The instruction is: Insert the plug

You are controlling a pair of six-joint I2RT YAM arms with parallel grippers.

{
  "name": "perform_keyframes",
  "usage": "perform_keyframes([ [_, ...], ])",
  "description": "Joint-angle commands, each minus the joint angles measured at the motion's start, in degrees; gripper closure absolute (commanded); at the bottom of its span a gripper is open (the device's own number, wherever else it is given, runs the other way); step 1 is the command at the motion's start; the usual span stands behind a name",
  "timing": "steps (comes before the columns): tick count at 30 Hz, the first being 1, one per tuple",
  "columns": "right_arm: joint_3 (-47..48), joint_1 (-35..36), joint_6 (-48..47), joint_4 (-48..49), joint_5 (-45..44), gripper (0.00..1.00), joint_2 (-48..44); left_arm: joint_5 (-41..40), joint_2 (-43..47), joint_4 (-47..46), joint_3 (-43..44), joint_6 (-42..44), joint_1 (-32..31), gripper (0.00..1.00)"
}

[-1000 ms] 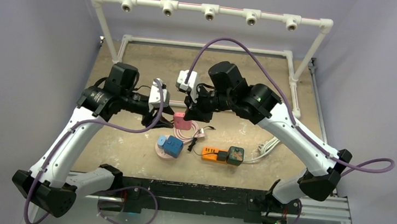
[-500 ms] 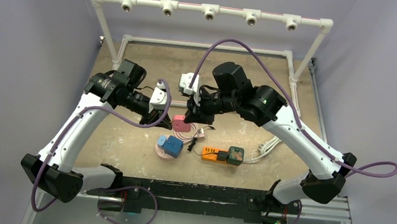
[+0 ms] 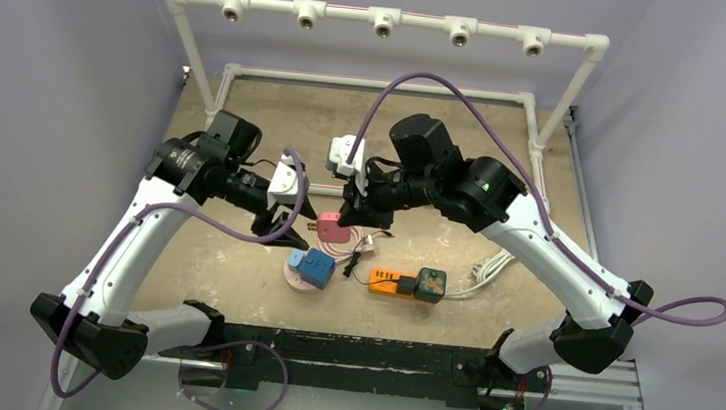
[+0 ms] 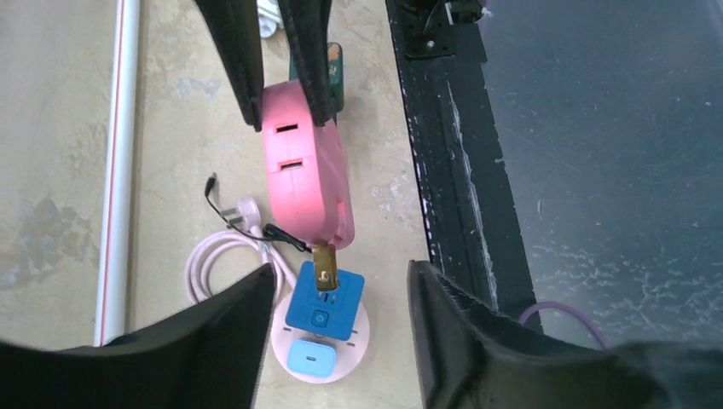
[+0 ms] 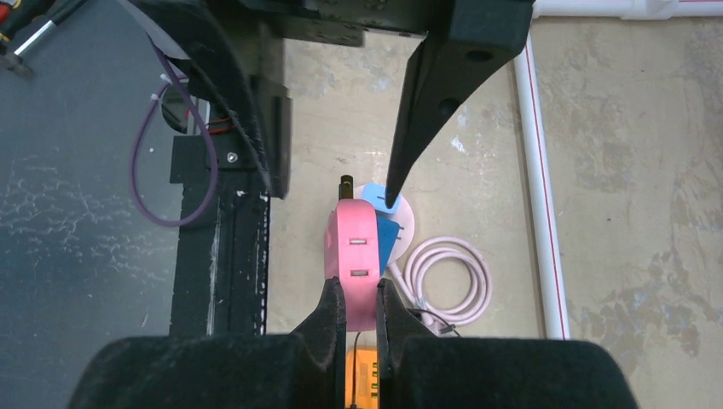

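Observation:
My right gripper [image 3: 348, 214] is shut on a pink plug block [image 3: 331, 227] and holds it above the table. In the right wrist view the fingers [image 5: 332, 311] clamp its rear end [image 5: 356, 256]. Its brass prongs [image 4: 324, 266] point at my left gripper, not at the blue socket cube [image 4: 324, 302] on a round pink base [image 4: 362, 328]. The prong tips are much higher than the cube's slotted face; they do not touch. My left gripper [image 4: 341, 273] is open and empty, its fingers high above the table.
A coiled pink cable [image 3: 350, 245] lies beside the socket. An orange power strip [image 3: 387, 283] with a green adapter [image 3: 430, 283] lies to the right. A white pipe frame [image 3: 385, 18] borders the table.
My left gripper has opened wider. My right gripper has held the pink plug nearly still.

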State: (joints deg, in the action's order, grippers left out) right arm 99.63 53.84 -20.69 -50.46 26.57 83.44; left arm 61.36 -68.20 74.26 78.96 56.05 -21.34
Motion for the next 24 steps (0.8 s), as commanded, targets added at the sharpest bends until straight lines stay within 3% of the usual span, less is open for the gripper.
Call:
perform_keyframes([
  [1, 0.11, -0.23, -0.84, -1.05, 0.23, 1.00, -1.30, 2.26, 2.83, -2.63, 2.32, -4.02, 0.34, 0.32],
  [3, 0.36, -0.23, -0.87, -1.05, 0.45, 1.00, -0.81, 2.27, 4.01, -5.49, 2.13, -7.47, 0.34, 0.23],
  [8, 1.92, -0.23, -1.07, -1.05, 1.52, 1.00, 0.58, 3.39, 5.40, -15.35, 1.13, -17.01, 0.34, 0.24],
  [13, 3.35, 0.01, -1.13, -1.22, 2.65, 1.00, 1.83, 5.45, 2.32, -17.17, 1.20, -20.34, 0.34, 0.38],
  [19, 4.15, 0.56, -0.97, -0.63, 3.22, 1.00, 2.75, 8.31, -0.90, -13.13, 1.76, -16.41, 0.25, 0.64],
  [24, 4.25, 0.72, -0.61, 0.09, 2.99, 1.00, 2.95, 7.22, -3.05, -5.45, 3.70, -9.63, 0.25, 0.79],
])
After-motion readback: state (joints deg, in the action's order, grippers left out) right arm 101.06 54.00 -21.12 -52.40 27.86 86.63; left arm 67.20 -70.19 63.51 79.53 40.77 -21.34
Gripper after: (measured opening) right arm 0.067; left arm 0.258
